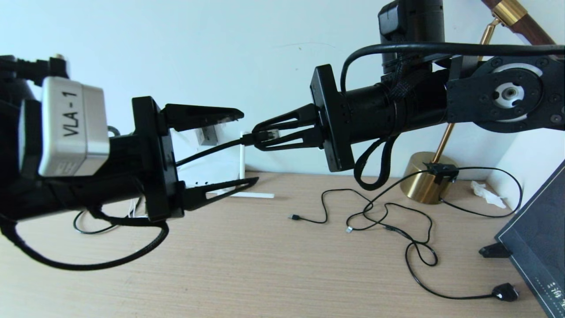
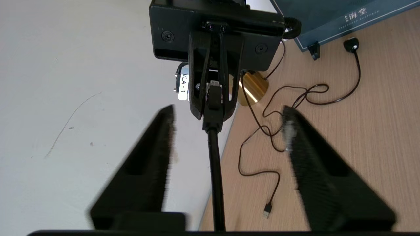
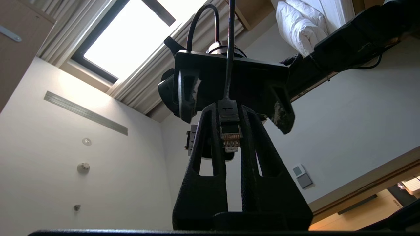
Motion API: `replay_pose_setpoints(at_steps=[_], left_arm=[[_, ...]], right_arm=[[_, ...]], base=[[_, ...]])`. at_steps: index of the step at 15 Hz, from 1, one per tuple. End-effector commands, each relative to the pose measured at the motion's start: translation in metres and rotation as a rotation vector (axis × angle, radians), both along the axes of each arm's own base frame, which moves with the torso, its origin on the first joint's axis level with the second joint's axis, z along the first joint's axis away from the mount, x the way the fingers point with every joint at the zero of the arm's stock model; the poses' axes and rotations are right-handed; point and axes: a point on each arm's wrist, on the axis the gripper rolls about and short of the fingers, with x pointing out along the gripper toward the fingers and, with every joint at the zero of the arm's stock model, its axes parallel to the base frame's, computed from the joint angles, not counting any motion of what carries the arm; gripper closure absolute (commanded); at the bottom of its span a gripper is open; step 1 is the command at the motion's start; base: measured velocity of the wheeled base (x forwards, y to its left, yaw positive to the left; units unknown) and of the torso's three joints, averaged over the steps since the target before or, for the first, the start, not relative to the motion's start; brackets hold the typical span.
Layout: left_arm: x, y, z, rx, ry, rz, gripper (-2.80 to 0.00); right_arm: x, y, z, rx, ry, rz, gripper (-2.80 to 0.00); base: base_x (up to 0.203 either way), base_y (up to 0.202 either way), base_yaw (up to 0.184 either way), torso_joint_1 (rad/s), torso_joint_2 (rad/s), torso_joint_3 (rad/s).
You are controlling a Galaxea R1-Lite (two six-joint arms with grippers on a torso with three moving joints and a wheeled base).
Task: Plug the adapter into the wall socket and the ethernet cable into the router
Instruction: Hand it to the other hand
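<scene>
The two arms meet nose to nose above the pale wood-grain tabletop (image 1: pixel 265 265). The right hand (image 1: pixel 260 134) is pinched narrow on the small clear-tipped black connector of the thick black ethernet cable (image 1: pixel 207 152), gripping it by the plug body; in the right wrist view the gold contacts of the plug show between the fingers (image 3: pixel 203 170), pointing back toward that camera. The cable runs from the plug straight between the fingers of the left hand (image 1: pixel 242 148), which stand apart on either side of it without touching it (the left wrist view blurs both fingers (image 2: pixel 147 164), so their exact spread is hard to judge). Where the cable goes after that is hidden behind the left hand's black mount.

The flat white router with slim stick antennas (image 1: pixel 247 194) is mostly covered by the left hand: only one upright antenna, one antenna lying flat on the tabletop and a sliver of the body show, against the white wall. Its ports cannot be made out. A small grey plate on the wall (image 1: pixel 207 134) peeks between the left fingers, too hidden to tell what it is.

To the right, thin black cables (image 1: pixel 388 216) loop loosely over the tabletop beside a round brass lamp base (image 1: pixel 419 179), and a dark board (image 1: pixel 538 238) is cut off at the edge.
</scene>
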Motion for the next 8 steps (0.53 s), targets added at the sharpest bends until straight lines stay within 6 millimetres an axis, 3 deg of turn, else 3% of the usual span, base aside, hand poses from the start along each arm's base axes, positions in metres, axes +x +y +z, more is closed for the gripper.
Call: replay_pose_setpoints(at_steps=[1,8], left_arm=[[-0.0025,-0.0009,0.0018,-0.006,-0.007,-0.012,0.00],[-0.0049,-0.0032,0.0005,-0.004,-0.004,-0.026,0.00]], right_arm=[[0.0001,0.0011,-0.0013,-0.003,0.016,0.006,0.00],[-0.0059,0.0079,-0.0012,-0.003,0.013,0.029,0.00]], base=[[0.000,0.000,0.000,0.000,0.00,0.000],[0.000,0.000,0.000,0.000,0.00,0.000]])
